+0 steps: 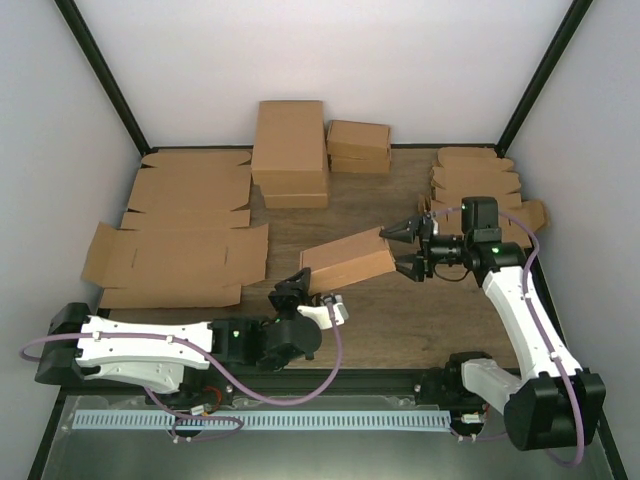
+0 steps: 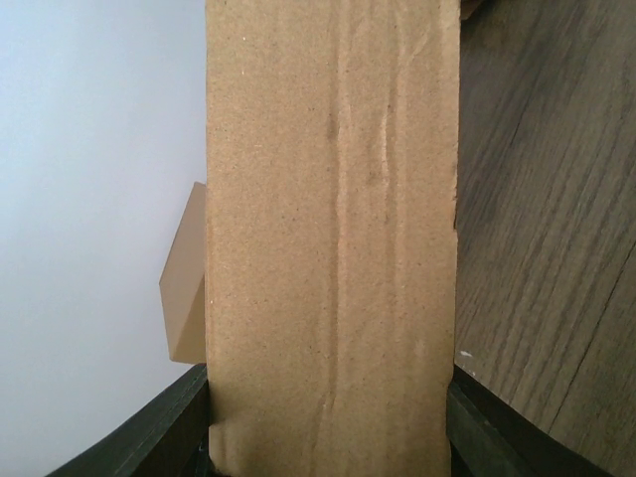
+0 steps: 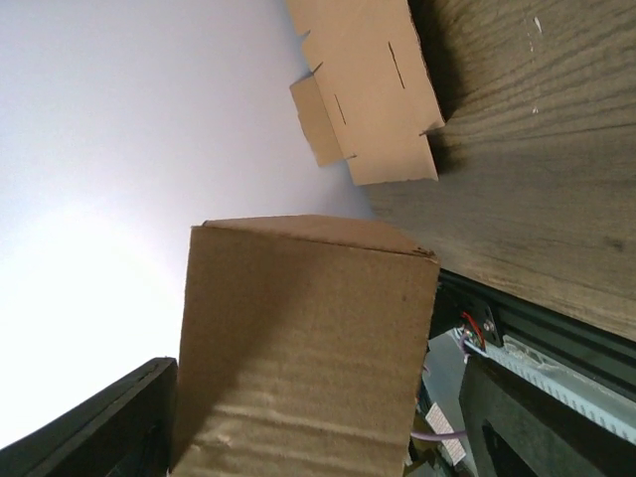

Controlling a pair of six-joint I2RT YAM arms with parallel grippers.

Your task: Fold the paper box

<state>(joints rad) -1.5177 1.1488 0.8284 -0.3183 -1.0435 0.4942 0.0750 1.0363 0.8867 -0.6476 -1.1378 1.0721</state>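
Table: a wooden top (image 1: 400, 320) stood inside white walls, with both arms bolted at its near edge.
Clutter: flat sheets (image 1: 180, 255) lay at the left, big boxes (image 1: 290, 150) at the back and a pile of blanks (image 1: 478, 185) at the right. Neither gripper touched any of them.
Box: the box (image 1: 345, 258) sat mid-table between the two grippers. It was tilted, with its right end further back than its left.
Box shape: from above it read as a long closed block, not a flat blank. The right wrist view showed two faces meeting at a sharp folded edge.
Left gripper: the left gripper (image 1: 297, 292) was at the box's near-left end. In its wrist view both fingers (image 2: 179, 422) pressed against the sides of a creased panel, so it looked clamped on the box.
Right gripper: the right gripper (image 1: 408, 248) was at the box's far-right end. Its jaws were spread apart around that end, and a gap showed between the cardboard and one finger.
Done: the main creases looked made and the walls stood up, so most of the folding seemed finished.
Left: probably closing or tucking the right end and the lid, then setting the box down.
Background: another box showed behind the panel in the left wrist view.
Unclear: whether the box rested on the table or hung just above it, and whether the ends were locked.
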